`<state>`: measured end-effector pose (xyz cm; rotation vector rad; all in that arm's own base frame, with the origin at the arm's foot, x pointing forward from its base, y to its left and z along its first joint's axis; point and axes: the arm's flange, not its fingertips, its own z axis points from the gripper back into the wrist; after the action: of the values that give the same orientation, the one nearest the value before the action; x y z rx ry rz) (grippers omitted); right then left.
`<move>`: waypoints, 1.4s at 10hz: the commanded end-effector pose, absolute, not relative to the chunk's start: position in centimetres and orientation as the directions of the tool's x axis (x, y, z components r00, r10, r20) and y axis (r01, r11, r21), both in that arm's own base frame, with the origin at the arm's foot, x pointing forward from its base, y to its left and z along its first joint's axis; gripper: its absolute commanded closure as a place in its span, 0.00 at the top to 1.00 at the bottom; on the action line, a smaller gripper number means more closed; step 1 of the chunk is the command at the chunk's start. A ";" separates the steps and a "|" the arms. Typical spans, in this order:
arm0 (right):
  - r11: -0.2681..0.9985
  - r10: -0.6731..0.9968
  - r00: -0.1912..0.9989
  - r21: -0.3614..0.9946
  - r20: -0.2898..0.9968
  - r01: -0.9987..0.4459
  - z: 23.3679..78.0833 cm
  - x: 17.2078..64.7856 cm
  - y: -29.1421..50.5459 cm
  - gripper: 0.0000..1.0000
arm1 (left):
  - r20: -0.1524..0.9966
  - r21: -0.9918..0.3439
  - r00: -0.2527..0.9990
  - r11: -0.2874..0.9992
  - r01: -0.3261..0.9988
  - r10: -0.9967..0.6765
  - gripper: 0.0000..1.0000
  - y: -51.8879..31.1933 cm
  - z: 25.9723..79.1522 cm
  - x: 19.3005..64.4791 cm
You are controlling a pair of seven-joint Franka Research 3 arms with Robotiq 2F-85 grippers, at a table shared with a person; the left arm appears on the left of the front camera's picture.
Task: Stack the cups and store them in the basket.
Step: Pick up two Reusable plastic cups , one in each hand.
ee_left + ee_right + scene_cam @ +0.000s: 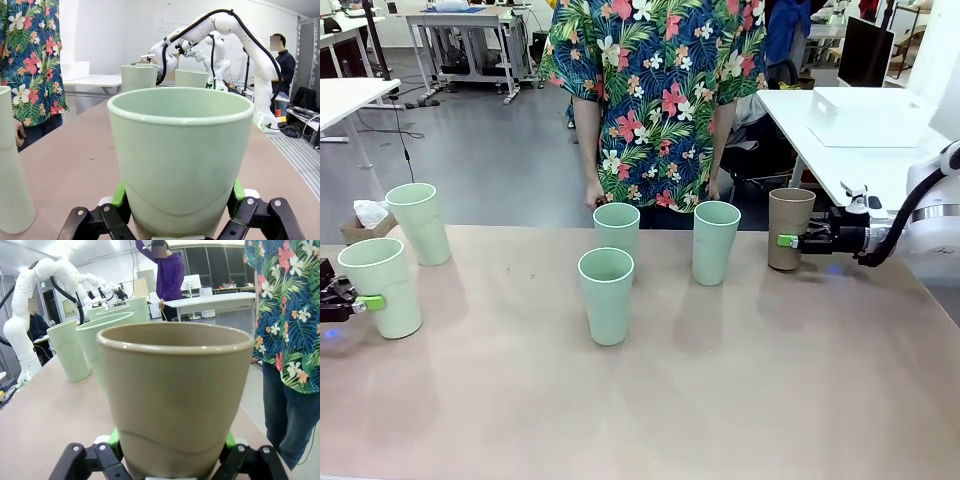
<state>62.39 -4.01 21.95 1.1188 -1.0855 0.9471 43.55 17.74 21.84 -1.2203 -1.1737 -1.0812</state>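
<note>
Tan cup (790, 215) at 2 o'clock on the table (670, 400), pinched below mid-height by right hand (791, 241); left hand (375, 301) grips mint cup (385, 268) at 9 o'clock. Smooth taper may slip or tilt, rims clashing on nesting

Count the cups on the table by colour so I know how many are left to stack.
Mint green cups: 5
Tan-brown cup: 1
Total: 6
</note>
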 end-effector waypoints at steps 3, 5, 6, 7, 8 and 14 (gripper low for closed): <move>0.178 0.049 0.215 0.203 0.975 -0.963 22.2 62.9 -3.8 0.45 | 0.996 -0.086 0.084 0.089 0.992 0.022 0.30 17.4 22.2 43.4; 0.192 0.047 0.220 0.207 0.974 -0.959 22.0 62.4 -4.0 0.45 | 0.995 -0.101 0.100 0.063 0.993 0.018 0.23 17.7 21.8 43.6; 0.192 0.047 0.220 0.207 0.974 -0.959 22.0 62.4 -4.0 0.45 | 0.995 -0.101 0.100 0.063 0.993 0.018 0.23 17.7 21.8 43.6; 0.192 0.047 0.220 0.207 0.974 -0.959 22.0 62.4 -4.0 0.45 | 0.995 -0.101 0.100 0.063 0.993 0.018 0.23 17.7 21.8 43.6; 0.192 0.047 0.220 0.207 0.974 -0.959 22.0 62.4 -4.0 0.45 | 0.995 -0.101 0.100 0.063 0.993 0.018 0.23 17.7 21.8 43.6; 0.158 0.044 0.179 0.170 0.983 -0.973 23.9 61.6 -4.1 0.83 | 0.996 -0.083 0.080 0.087 0.993 0.030 0.87 17.9 23.5 43.7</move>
<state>62.19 -4.15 22.30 1.1302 -1.0791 0.9720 43.64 17.80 22.04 -1.2199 -1.1792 -1.0838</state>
